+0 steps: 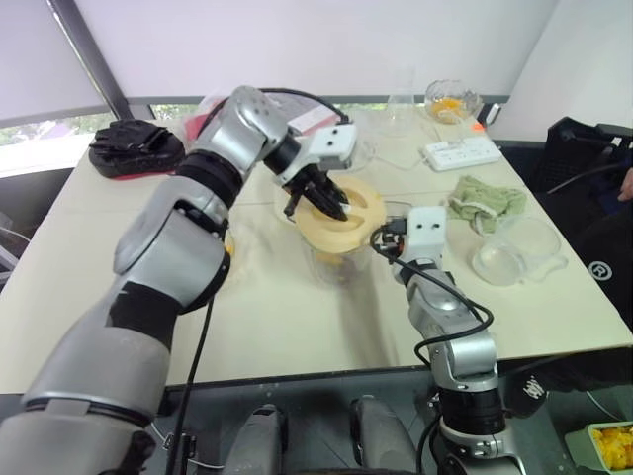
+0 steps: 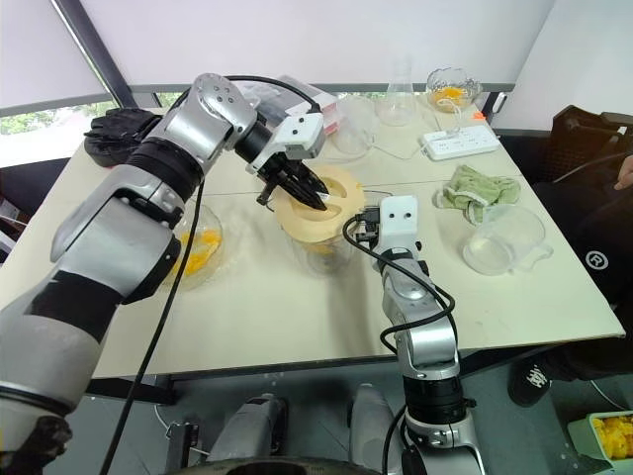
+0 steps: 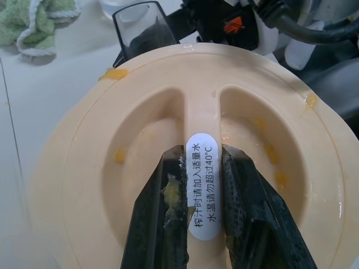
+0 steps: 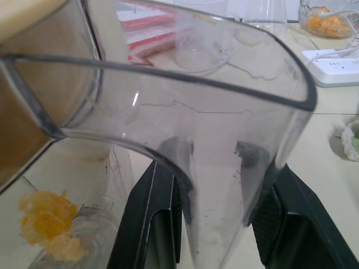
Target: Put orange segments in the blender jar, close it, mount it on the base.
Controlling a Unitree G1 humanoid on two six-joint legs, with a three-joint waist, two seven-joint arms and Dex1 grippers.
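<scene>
The clear blender jar (image 1: 334, 265) stands mid-table with a cream lid (image 1: 364, 224) resting on its mouth. My left gripper (image 3: 202, 159) reaches down from above and is shut on the lid's central ridge, which carries a white label. My right gripper (image 4: 216, 154), pointing level, is shut on the jar's clear side handle (image 4: 224, 190) from the near side. Orange segments (image 4: 47, 221) show through the jar's clear wall, low down. Small bits of orange pulp cling to the lid (image 3: 112, 140) and to my left fingers (image 3: 168, 196). The base is partly in view behind the jar.
A glass bowl of orange pieces (image 2: 193, 252) sits left of the jar. To the right are a squat clear jug (image 1: 514, 252) and a green cloth (image 1: 485, 203). At the back are a power strip (image 1: 462, 151), another bowl of orange (image 1: 452, 102) and a black object (image 1: 134, 148).
</scene>
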